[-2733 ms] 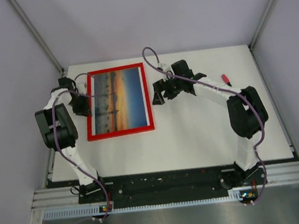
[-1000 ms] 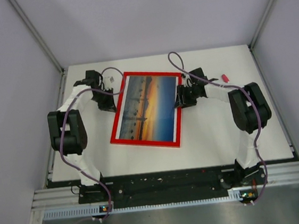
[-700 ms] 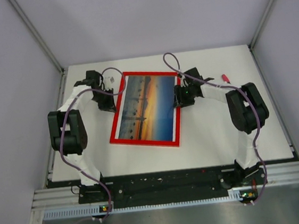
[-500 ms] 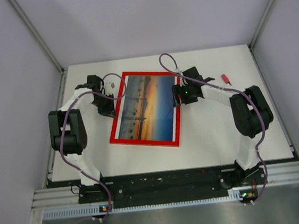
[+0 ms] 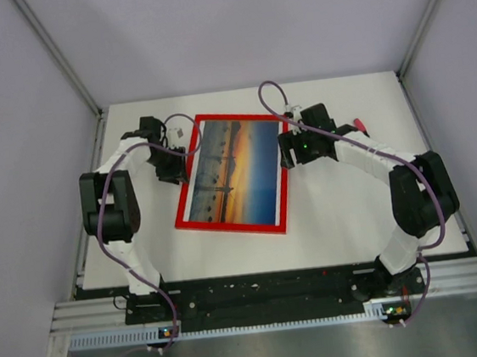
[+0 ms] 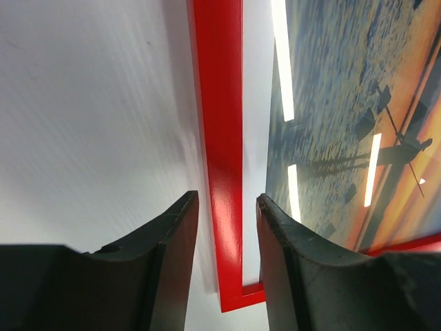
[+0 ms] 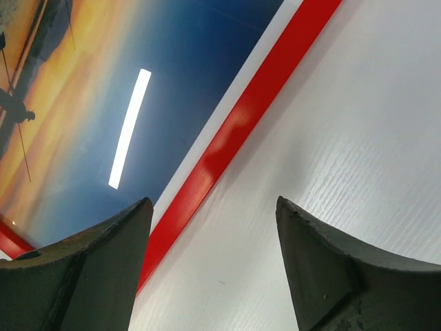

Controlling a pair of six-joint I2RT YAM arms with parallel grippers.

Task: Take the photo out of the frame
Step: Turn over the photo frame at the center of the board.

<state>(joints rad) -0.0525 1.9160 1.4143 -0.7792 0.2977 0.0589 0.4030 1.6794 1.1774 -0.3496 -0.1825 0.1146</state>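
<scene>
Photo [image 5: 233, 170] lying inside frame [image 5: 226, 224], askew on tabletop [image 5: 354, 217].
Parted left claw [image 6: 227, 200] is straddling frame's left rail; open right claw [image 7: 213, 207] is hovering beside right rail.

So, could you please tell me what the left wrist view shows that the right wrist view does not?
Only the left wrist view: the left gripper, open, the rail of the frame between its fingers, near a corner. Only the right wrist view: the right gripper, open over the table beside the frame. Both: the red frame, the photo and white table.
</scene>
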